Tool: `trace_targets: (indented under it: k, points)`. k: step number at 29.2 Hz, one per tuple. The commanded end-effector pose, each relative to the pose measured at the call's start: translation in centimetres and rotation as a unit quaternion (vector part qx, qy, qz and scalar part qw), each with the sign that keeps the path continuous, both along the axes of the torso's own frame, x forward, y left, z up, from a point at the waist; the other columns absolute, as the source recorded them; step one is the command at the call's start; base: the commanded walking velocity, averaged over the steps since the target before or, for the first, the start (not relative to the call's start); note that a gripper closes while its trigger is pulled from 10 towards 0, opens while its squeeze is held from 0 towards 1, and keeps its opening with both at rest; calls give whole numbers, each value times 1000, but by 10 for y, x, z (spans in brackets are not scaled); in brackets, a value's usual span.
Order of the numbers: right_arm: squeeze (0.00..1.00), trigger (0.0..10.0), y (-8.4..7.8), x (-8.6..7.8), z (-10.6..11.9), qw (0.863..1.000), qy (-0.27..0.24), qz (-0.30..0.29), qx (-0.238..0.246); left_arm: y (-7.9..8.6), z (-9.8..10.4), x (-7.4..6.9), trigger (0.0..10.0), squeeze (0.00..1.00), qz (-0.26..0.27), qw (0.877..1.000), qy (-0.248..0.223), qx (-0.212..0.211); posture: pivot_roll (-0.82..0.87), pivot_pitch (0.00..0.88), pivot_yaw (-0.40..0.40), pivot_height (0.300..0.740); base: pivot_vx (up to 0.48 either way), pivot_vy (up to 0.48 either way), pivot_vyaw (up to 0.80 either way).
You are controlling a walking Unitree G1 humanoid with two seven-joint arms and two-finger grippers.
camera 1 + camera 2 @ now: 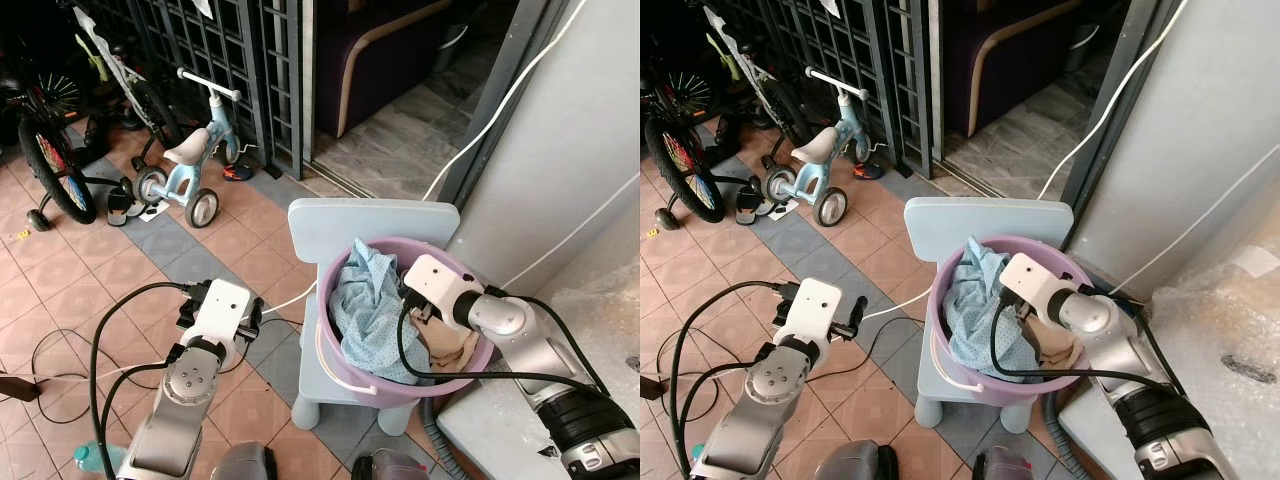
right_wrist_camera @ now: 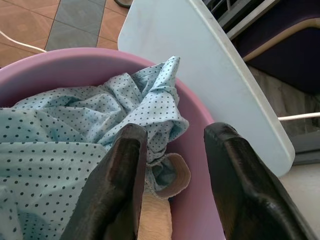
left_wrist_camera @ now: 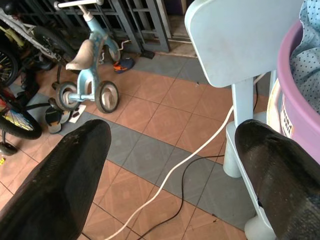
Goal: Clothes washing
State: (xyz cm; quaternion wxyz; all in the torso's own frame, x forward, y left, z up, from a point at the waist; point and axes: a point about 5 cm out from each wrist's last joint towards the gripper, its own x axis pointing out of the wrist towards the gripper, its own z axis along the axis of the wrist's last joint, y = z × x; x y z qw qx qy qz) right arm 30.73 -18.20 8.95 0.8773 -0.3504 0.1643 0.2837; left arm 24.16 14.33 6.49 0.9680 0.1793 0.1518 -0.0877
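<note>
Setup: a round lilac plastic laundry tub [image 1: 345, 385] sits on the seat of a small pale-blue plastic child's chair [image 1: 370, 218], which stands on the terracotta-and-grey tiled floor [image 1: 75, 285]. Inside the tub lies a crumpled light-blue garment with dark dots [image 1: 372, 315], heaped toward the chair-back side and the robot's left; a beige cloth [image 1: 452, 350] lies under it on the robot's right side of the tub.

Right hand [image 2: 172, 150]: over the tub interior, reaching in from the robot's right. Fingers part-open with a clear gap between them. One finger [image 2: 120, 175] touches a fold of the dotted garment; the other [image 2: 235, 170] stands beside the inner tub wall. Nothing is clamped.

Left hand [image 3: 172, 165]: held well above the floor, to the left of the chair and well apart from the tub. Fingers spread wide, holding nothing. A white cable [image 3: 175, 175] runs across the tiles below it.

Key relation: the garment lies directly ahead of and just under the right fingertips. Its bulk extends away from that hand toward the robot's left. Right arm is clearly the nearer one.

Judgement: the step in hand looks like gripping the dotted garment to lift it out. The raised fold beside the rim seems the easiest purchase. Risk: pinching the beige cloth as well, or catching the tub wall.

Background: a light-blue child's tricycle [image 1: 185, 170] by the dark metal gate [image 1: 215, 60].
</note>
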Motion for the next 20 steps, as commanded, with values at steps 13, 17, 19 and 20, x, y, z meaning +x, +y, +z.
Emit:
trace_targets:
  k: [13, 17, 19, 20]
  points:
    - [1000, 10000, 41, -4, -52, 995, 79, 42, -45, -2, 4, 3, 10000, 0, -17, 1000, 3, 5, 48, 91, 4, 740, 0, 0, 0]
    - [1000, 10000, 36, -8, -62, 990, 127, 33, -51, 1, 4, 3, 10000, 0, -15, 1000, 4, 8, 48, 83, -2, 740, 0, 0, 0]
    - [1000, 10000, 32, -9, -66, 987, 144, 30, -58, 2, 3, 3, 10000, 0, -15, 1000, 5, 9, 48, 82, -2, 740, 0, 0, 0]
    - [259, 10000, 27, -11, -70, 985, 157, 27, -70, 1, 3, 3, 10000, 0, -15, 1000, 6, 10, 46, 79, -4, 740, 0, 0, 0]
